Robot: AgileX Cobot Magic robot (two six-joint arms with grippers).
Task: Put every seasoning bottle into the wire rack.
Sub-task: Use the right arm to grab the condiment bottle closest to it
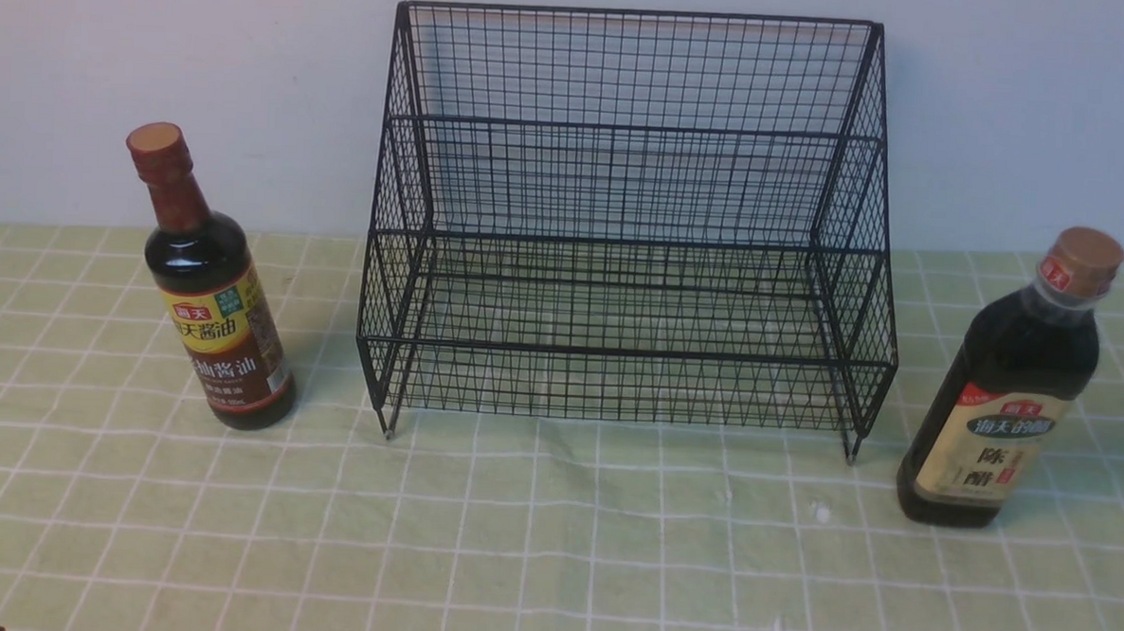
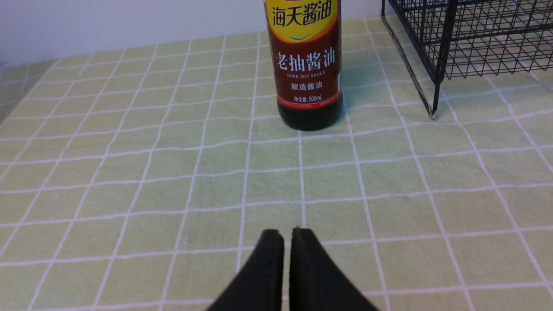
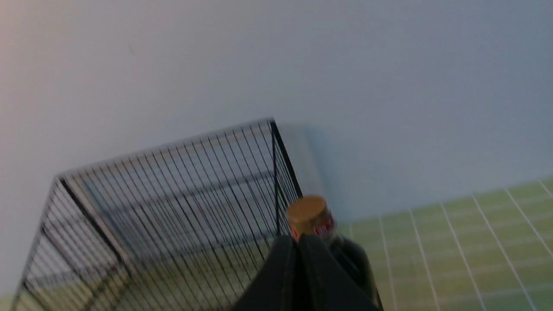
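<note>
The black wire rack (image 1: 627,233) stands empty at the middle back against the wall. Left of it stands the slim seasoning bottle (image 1: 210,291) with a long brown neck and yellow-brown label. The broader seasoning bottle (image 1: 1009,392) with tan cap and cream label stands to the rack's right. In the left wrist view my left gripper (image 2: 287,233) is shut with nothing in it, well short of the slim bottle (image 2: 307,65); the rack's corner (image 2: 436,82) shows beside it. My right gripper (image 3: 298,239) is shut and empty, with the broad bottle's cap (image 3: 309,216) and the rack (image 3: 173,203) beyond it. Neither arm shows in the front view.
A green cloth with a white grid (image 1: 552,543) covers the table. A plain pale wall (image 1: 156,51) rises right behind the rack.
</note>
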